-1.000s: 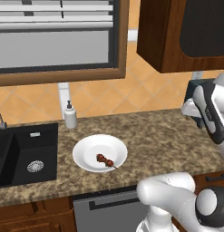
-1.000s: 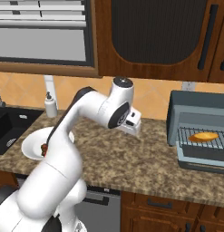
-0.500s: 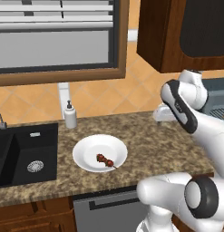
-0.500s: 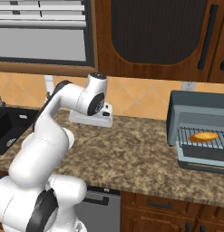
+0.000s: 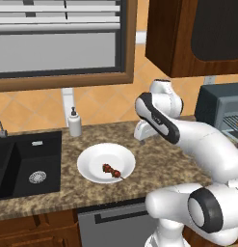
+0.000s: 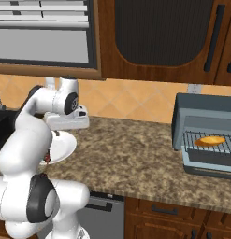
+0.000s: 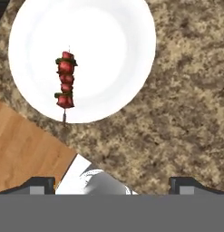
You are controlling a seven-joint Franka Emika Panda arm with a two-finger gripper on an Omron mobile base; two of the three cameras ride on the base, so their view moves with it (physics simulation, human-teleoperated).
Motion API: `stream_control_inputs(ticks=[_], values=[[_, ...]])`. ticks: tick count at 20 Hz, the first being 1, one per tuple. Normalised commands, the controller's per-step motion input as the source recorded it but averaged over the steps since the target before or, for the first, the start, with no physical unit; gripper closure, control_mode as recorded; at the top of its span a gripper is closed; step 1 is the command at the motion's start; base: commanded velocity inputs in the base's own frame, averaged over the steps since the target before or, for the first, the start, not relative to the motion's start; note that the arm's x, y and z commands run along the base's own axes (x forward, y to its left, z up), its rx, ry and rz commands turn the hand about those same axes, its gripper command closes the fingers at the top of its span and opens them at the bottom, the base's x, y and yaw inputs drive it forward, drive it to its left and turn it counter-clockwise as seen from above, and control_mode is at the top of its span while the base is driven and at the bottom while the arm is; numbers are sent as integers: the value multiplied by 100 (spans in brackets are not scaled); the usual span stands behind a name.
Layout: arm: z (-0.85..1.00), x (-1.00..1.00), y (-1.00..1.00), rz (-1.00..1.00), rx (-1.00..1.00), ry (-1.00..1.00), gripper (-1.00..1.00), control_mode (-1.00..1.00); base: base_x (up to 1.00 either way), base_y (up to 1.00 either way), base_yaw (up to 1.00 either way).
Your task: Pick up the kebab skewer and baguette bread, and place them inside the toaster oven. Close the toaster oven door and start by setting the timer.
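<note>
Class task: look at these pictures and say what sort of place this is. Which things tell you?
A rendered home kitchen: a black sink set in a granite counter, a toaster oven with bread inside, and wooden cabinets above.

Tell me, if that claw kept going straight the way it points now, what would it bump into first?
Most likely the granite counter, just beside the white plate that holds the kebab skewer. The open gripper points down there; depth is hard to judge.

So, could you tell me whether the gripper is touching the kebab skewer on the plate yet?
Apart. In the hand view the kebab skewer lies on the white plate, with bare plate and counter between it and the fingertips.
</note>
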Motion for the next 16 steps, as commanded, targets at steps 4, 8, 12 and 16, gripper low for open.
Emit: stream_control_inputs(ticks=[4,8,12,16], values=[[-5,13,87,13,-2,13,-100,-100,0,0,0],[-15,15,73,13,0,11,-100,-100,0,0,0],[-20,5,54,13,4,6,-100,-100,0,0,0],[-38,14,39,12,4,1,-100,-100,0,0,0]])
